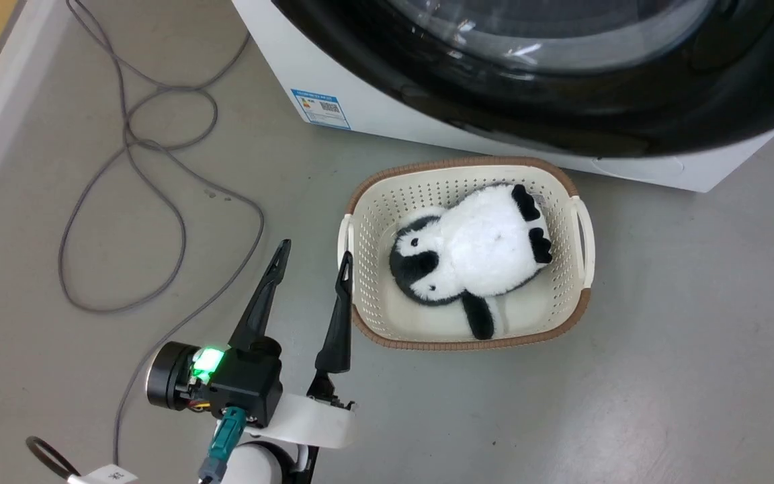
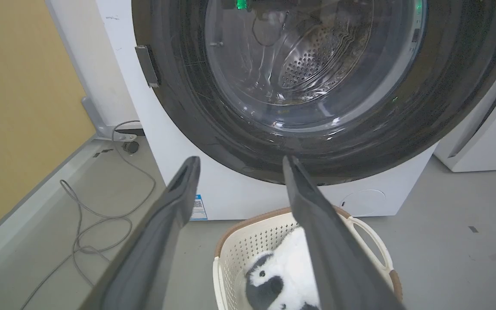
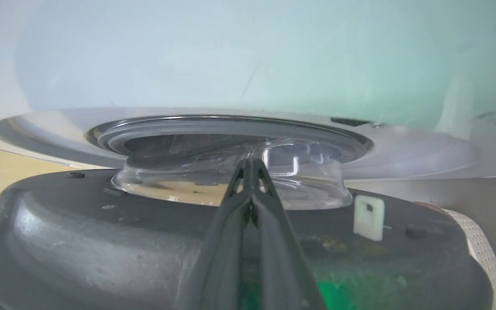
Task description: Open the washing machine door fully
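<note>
Door stands ajar from the washer, above the basket. Right gripper, jaws together, sits at its inner face; a wider outward push seems next. Left gripper: jaws apart.

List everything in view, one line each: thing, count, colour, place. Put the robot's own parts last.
washing machine door: one, glossy black with a clear glass bowl, ajar on the machine's front
washing machine: one, white, behind the basket
sticker: one, blue, low on the machine's front
basket: one, cream with a brown rim, on the floor before the machine
penguin plush: one, black and white, lying in the basket
cable: at least one, grey, looped on the floor left of the basket
second appliance: one, white, right of the machine
wall: one, yellow, at the left
left pincer: one, dark, open, over the floor left of the basket
right pincer: one, dark, shut, behind the door, tips toward the glass bowl
</note>
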`<state>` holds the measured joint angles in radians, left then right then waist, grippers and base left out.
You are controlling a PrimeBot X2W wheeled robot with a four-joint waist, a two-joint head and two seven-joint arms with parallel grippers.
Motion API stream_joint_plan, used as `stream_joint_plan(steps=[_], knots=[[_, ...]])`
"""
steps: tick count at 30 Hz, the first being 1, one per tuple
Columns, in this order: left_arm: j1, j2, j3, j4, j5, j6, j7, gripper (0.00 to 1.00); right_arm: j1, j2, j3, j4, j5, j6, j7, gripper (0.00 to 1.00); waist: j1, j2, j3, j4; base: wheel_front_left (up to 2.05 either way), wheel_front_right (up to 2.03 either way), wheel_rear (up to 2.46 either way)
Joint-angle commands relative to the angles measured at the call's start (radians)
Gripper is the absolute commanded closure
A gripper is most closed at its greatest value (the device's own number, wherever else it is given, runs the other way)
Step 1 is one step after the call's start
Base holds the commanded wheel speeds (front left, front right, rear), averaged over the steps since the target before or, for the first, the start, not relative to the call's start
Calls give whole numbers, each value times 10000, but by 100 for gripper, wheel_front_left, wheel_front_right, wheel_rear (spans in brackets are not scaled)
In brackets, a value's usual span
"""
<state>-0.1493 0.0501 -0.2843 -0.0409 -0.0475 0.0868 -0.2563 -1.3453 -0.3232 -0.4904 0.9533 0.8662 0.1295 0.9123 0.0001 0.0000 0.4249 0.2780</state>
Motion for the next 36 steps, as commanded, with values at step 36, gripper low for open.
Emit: stream_joint_plan(steps=[36], knots=[[1211,87,964,465,21,-343,-55,0,6551,2722,-174,-3601,1267,12,2402,100,-1,0,-3603,-366,0,0,0]])
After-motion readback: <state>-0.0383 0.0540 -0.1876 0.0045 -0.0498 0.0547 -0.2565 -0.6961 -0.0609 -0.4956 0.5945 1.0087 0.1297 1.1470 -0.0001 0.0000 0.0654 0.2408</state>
